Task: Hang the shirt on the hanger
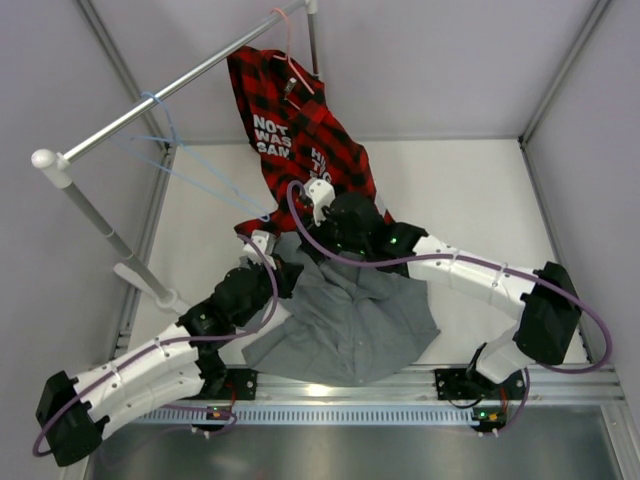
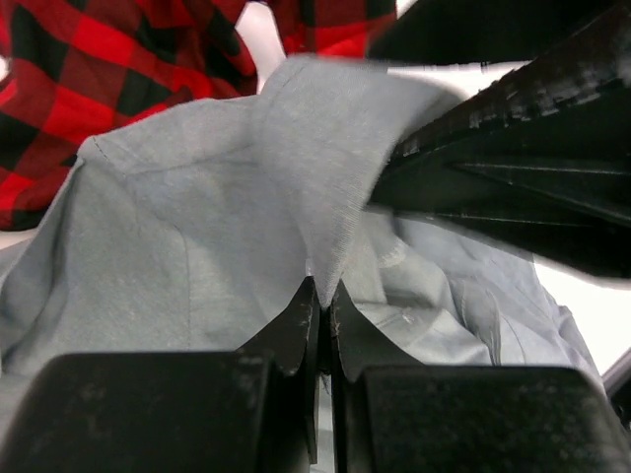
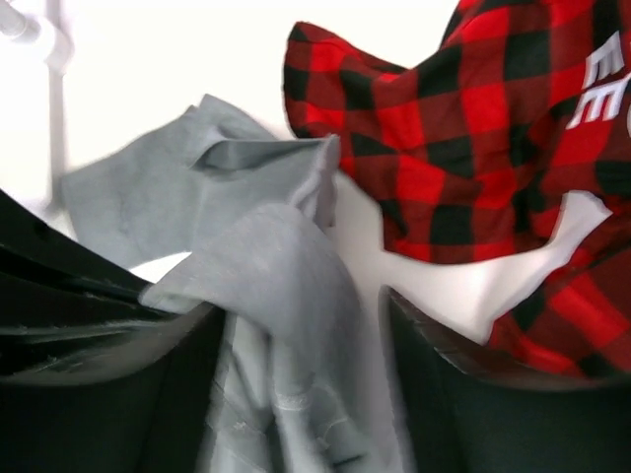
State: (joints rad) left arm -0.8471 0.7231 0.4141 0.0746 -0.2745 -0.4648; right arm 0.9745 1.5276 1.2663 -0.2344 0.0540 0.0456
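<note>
**A:** What is hidden or hard to make out?

**B:** The collar and buttons of the shirt [image 1: 350,320] are lost in its folds. The white lettering on the plaid shirt [image 1: 300,140] is cut off by creases. From above, the jaws of the left gripper [image 2: 322,296] and the right gripper [image 3: 301,315] cannot be seen. The hanger [image 1: 172,130] is so thin that its frame is barely traced.

**A:** What is found around them?

**B:** A white worktop [image 1: 470,190] is crossed at its far-left corner by a slanted metal rail [image 1: 200,70]. The plaid shirt is hung there on a pink hanger [image 1: 292,55], and its hem is trailed to the worktop's middle, touching the grey cloth.

**A:** How is the shirt shown?

**B:** It is plain grey, soft and crumpled, heaped at the middle of the near edge. A peak of it is pinched tight by the left gripper. The right gripper's fingers are parted, with a fold draped between them, unclamped. The light-blue hanger is hooked on the rail above the left edge.
</note>
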